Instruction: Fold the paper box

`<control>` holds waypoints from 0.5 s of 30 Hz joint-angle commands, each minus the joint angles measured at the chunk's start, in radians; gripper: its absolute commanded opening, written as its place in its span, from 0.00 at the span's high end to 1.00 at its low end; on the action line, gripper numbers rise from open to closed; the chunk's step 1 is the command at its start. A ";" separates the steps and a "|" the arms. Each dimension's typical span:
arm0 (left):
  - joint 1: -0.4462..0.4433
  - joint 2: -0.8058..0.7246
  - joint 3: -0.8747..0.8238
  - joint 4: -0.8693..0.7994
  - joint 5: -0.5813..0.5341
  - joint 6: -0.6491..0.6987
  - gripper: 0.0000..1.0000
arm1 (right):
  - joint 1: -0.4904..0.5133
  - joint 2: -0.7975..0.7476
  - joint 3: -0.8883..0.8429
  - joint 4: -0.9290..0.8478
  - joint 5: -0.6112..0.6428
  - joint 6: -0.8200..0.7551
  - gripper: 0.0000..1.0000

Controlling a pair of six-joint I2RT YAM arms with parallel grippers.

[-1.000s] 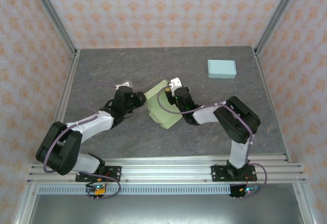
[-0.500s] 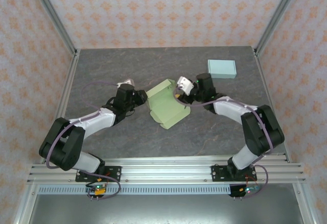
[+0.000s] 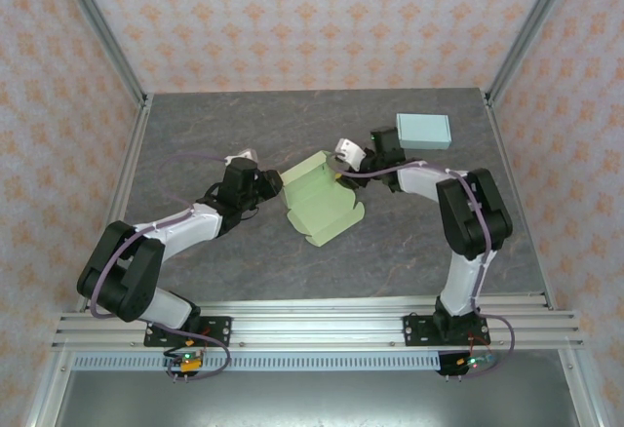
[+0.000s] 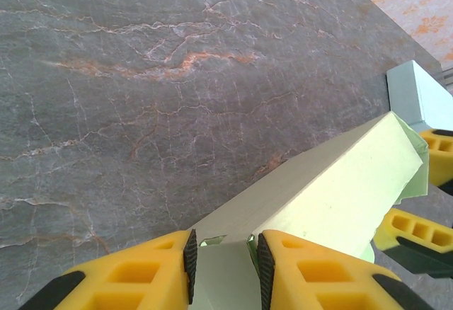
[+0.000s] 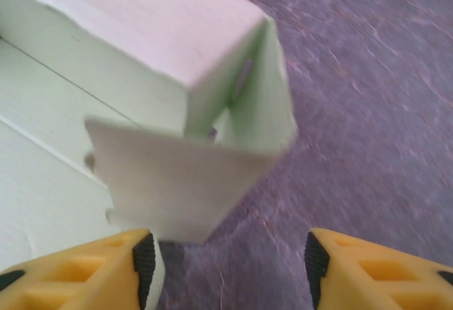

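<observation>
Swung out from above the paper box [image 3: 320, 198] within the last second, with the right gripper [image 3: 339, 174] now just off its far right corner.

Lying open near the middle of the table [image 3: 195, 144], skewed to its edges, light green, walls partly raised. Straddled on the left side by the left gripper [image 4: 223, 253], with yellow fingers [image 4: 134, 271] part open around a thin upright wall. Held apart on the right, jaws wide, with a loose end flap standing just ahead of the gap. Well apart from all this, toward the far right corner of the table, a closed pale blue box [image 3: 423, 131].
</observation>
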 commanded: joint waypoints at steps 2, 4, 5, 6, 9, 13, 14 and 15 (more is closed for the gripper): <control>-0.007 0.024 0.003 -0.114 -0.002 0.030 0.69 | 0.046 0.044 0.096 -0.044 -0.048 -0.059 0.51; -0.008 0.029 0.007 -0.112 -0.002 0.028 0.69 | 0.063 0.068 0.129 -0.064 -0.049 -0.069 0.59; -0.010 0.029 0.009 -0.113 -0.001 0.027 0.69 | 0.069 0.075 0.138 -0.066 -0.042 -0.070 0.62; -0.011 0.030 0.008 -0.112 0.000 0.027 0.69 | 0.077 0.083 0.142 -0.061 -0.031 -0.070 0.65; -0.016 0.029 0.007 -0.112 -0.003 0.025 0.69 | 0.100 0.087 0.115 0.028 0.020 -0.036 0.65; -0.015 0.026 0.004 -0.118 -0.006 0.028 0.69 | 0.116 0.092 0.063 0.207 0.094 0.065 0.66; -0.015 0.024 0.003 -0.119 -0.006 0.029 0.69 | 0.118 0.095 0.049 0.261 0.126 0.095 0.65; -0.015 0.024 0.003 -0.119 -0.008 0.031 0.69 | 0.118 0.101 0.036 0.322 0.169 0.132 0.64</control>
